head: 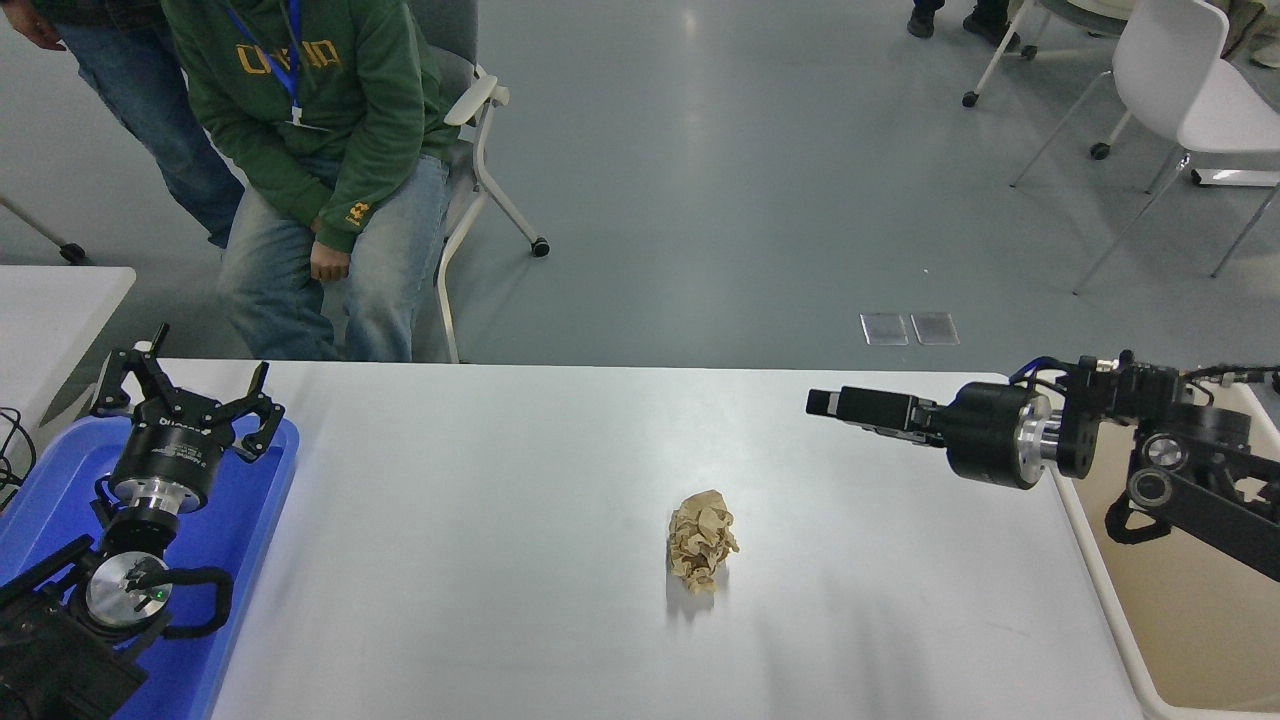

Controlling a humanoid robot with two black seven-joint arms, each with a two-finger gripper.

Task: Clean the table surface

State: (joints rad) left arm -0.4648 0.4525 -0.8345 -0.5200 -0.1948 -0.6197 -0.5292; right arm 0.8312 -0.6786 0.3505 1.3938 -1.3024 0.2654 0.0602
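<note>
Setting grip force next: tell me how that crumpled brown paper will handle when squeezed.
The crumpled brown paper is loosely wadded, so it probably compresses easily. It looks light for its bulk and might skid on the smooth table surface. Irregular creases make rolling unlikely.

A crumpled brown paper ball [702, 541] lies near the middle of the large white rectangular desk [500, 480] (slightly right of centre). A blue plastic tray [240, 520] sits at its left end, a beige plastic bin [1190, 600] beside its right end.

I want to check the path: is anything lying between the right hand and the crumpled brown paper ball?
No. The head view shows only bare white table surface between the right hand and the crumpled brown paper ball.
</note>
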